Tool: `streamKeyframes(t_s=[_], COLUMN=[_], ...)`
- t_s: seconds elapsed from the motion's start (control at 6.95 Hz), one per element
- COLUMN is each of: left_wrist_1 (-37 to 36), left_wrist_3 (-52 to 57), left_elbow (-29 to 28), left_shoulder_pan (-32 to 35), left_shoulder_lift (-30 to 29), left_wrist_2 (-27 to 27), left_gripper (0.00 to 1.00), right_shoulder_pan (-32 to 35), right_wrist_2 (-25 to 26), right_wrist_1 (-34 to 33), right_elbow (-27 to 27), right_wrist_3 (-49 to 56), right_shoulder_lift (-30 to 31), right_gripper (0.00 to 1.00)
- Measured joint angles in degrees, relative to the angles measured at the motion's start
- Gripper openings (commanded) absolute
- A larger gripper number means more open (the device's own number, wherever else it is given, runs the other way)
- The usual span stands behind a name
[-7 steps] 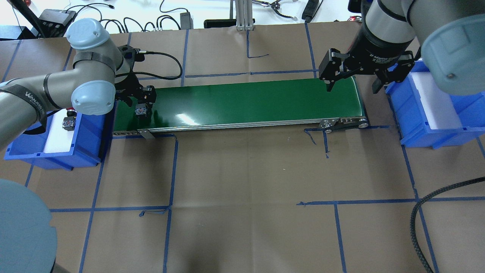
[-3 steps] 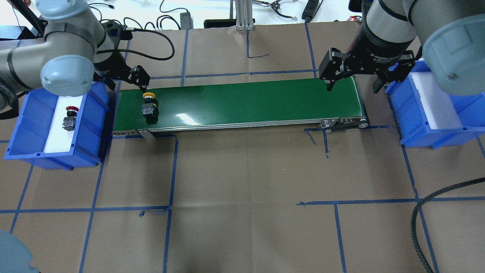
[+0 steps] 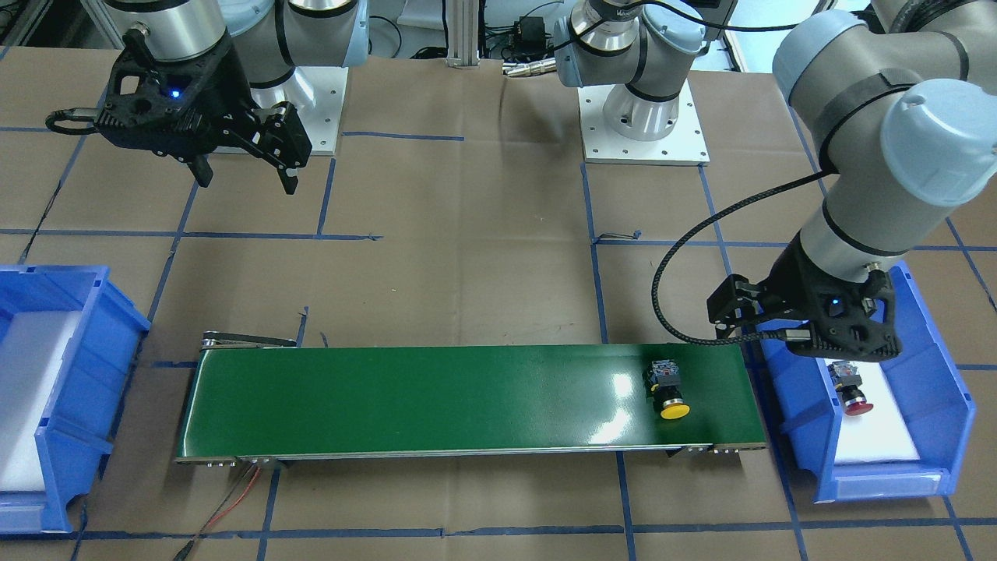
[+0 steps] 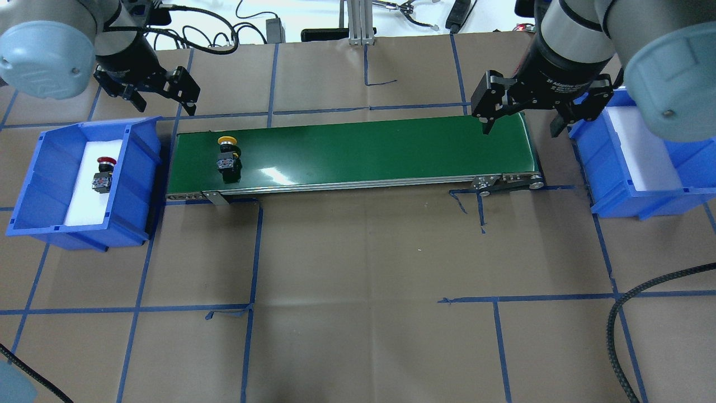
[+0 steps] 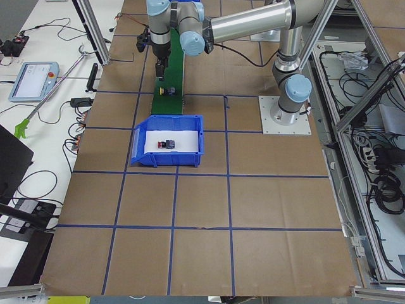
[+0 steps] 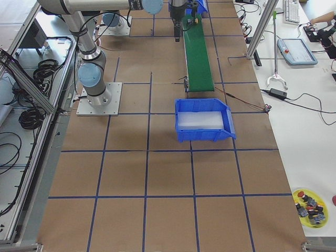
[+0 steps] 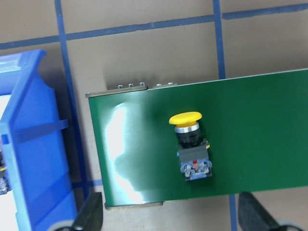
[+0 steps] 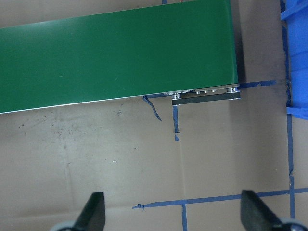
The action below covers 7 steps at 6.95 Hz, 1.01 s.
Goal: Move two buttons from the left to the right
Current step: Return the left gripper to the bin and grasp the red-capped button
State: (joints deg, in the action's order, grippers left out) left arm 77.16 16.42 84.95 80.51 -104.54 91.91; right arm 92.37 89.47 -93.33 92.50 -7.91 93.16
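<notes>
The yellow button [image 4: 226,154] lies on its side at the left end of the green conveyor belt [image 4: 363,151]; it also shows in the front view [image 3: 668,389] and the left wrist view [image 7: 190,144]. The red button [image 4: 102,174] lies on white foam in the left blue bin [image 4: 33,184]. My left gripper [image 4: 166,107] is open and empty, raised behind the belt's left end and the bin. My right gripper [image 4: 519,131] is open and empty, hovering over the table, clear of the belt's right end, beside the right blue bin [image 4: 615,184].
A black braided cable [image 4: 643,291] curls in at the table's front right. A yellow dish [image 6: 310,202] with several spare buttons sits on the side desk. Blue tape lines grid the brown paper table.
My left gripper has let go of the yellow button on the belt, lifted and drawn back toward the far left. The button has shifted slightly right on the belt. The right arm has not moved.
</notes>
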Motion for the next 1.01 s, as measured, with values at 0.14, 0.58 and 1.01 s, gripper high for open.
streamKeyframes(t_s=[0.14,0.58,1.01], left_wrist_1=[0.5,0.4,-1.3], left_wrist_3=[2.0,12.9,18.1], left_elbow=[-0.8,-0.7,0.9], left_shoulder_pan=[-1.9,-12.3,-18.9], left_shoulder_lift=[-0.2,-0.8,-2.3], left_wrist_2=[0.1,-0.1,-1.8], left_gripper=[1.00,0.99,0.99], right_shoulder_pan=[0.0,0.0,0.0], right_wrist_2=[0.0,0.0,0.2], right_wrist_1=[0.0,0.0,-0.1], right_elbow=[-0.1,-0.3,-0.4], right_wrist_3=[0.0,0.0,0.4], right_shoulder_lift=[0.0,0.1,0.0], right_gripper=[1.00,1.00,1.00])
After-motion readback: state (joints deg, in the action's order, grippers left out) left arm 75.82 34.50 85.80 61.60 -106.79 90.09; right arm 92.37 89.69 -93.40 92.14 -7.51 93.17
